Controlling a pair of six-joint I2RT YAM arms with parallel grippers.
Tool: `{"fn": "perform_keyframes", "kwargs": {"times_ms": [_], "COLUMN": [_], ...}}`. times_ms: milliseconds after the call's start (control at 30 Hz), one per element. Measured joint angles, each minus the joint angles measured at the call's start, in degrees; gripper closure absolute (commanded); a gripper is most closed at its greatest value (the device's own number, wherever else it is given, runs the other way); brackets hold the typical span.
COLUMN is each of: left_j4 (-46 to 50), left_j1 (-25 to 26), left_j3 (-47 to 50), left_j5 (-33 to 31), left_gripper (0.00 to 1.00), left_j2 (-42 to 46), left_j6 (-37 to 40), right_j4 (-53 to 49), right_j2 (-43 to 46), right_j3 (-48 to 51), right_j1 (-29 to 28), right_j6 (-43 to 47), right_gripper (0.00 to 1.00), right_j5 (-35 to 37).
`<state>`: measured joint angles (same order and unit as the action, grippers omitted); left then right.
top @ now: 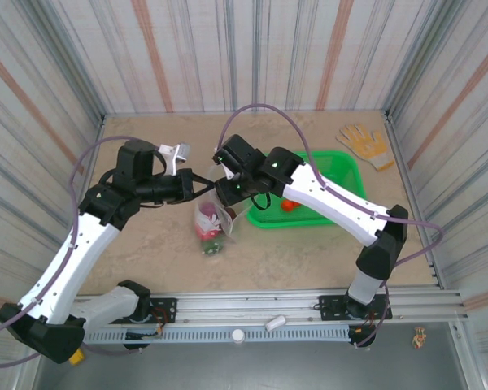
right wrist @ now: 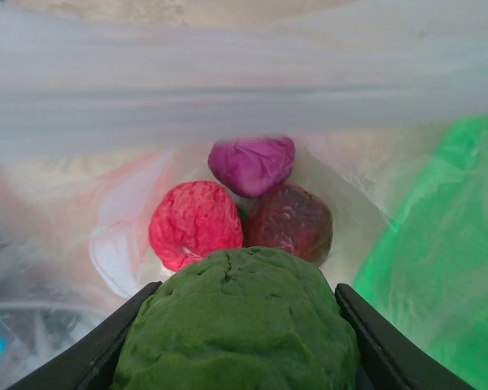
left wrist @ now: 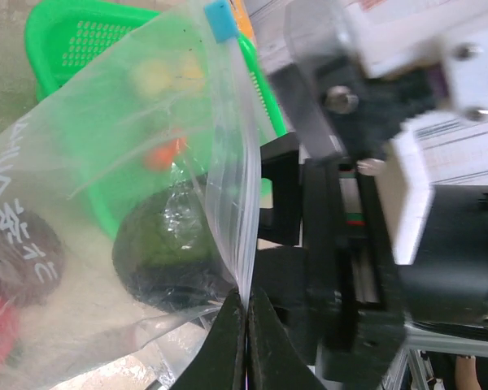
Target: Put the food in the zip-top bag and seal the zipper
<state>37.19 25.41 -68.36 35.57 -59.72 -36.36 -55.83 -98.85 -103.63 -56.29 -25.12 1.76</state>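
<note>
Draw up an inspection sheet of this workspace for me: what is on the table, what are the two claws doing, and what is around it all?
Surface: beige stone-patterned table.
Job's things: clear zip-top bag held at its mouth between the arms, blue slider tab at one end; red piece, magenta piece and maroon piece inside; a red-orange piece lies in the green basket.
Clutter: tan glove at the far right; small white parts on the near rail.
Grippers: left gripper shut on the bag's edge; right gripper shut on a green piece at the bag's mouth.
Cables: purple cables loop off both arms.
Surroundings: striped walls on three sides.
</note>
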Motion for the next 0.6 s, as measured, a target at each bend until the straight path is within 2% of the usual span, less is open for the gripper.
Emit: {"fn": "perform_keyframes", "kwargs": {"times_ms": [267, 433, 600], "left_j4": [0.02, 0.17, 0.0], "left_j1": [-0.04, 0.07, 0.17], "left_j3": [0.0, 0.02, 0.02], "left_j5": [-0.9, -0.98, -0.92], "left_gripper": [1.0, 1.0, 1.0], "left_j2": [0.04, 0.17, 0.22], "left_j6": [-0.07, -0.15, -0.35], "right_j4": [1.68, 3.87, 5.92], "right_j2": [-1.42, -1.4, -0.92], "right_j3": [1.16, 4.15, 5.84], "right_j1": [0.07, 0.24, 0.37], "right_j6": [-4.37, -5.68, -6.16], "right_gripper": [0.51, 0.25, 0.22], "right_j5": [0.15, -0.04, -0.31]}}
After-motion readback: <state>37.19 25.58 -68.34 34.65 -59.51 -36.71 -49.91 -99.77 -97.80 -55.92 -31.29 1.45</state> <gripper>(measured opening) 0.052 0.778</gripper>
